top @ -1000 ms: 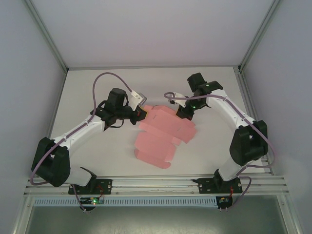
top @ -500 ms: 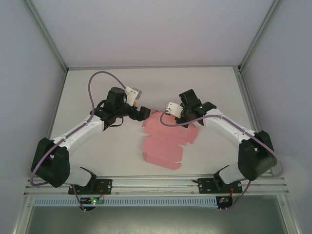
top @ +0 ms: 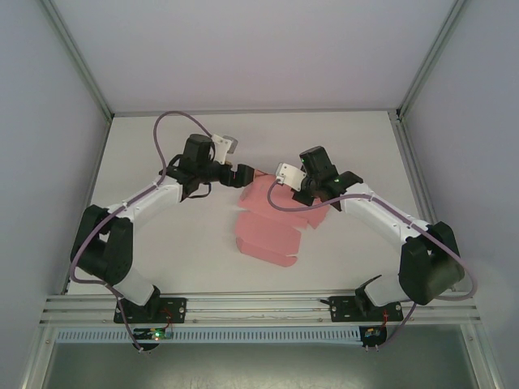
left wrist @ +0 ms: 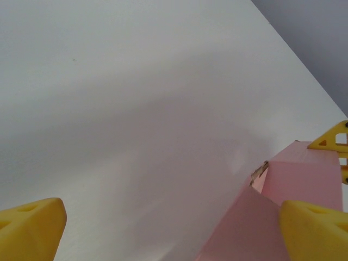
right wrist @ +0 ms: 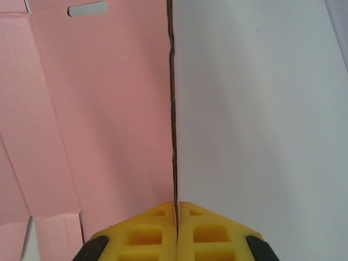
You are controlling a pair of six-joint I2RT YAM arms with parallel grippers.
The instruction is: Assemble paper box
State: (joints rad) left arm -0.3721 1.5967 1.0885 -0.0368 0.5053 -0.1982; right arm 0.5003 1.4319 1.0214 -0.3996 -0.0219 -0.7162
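Pink box (top: pixel 263 239) edge sits pinched between my right gripper (right wrist: pixel 176 217) pads, clear in wrist view; left gripper (left wrist: pixel 171 231) fingers gape, bare table (left wrist: pixel 109 109) beyond the box corner.

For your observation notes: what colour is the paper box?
The paper box is plain pink, clearest in the right wrist view.

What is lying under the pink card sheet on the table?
The pink thin-card paper box is held up over the white table, the right gripper shut on its edge. What the table holds beneath the card is covered.
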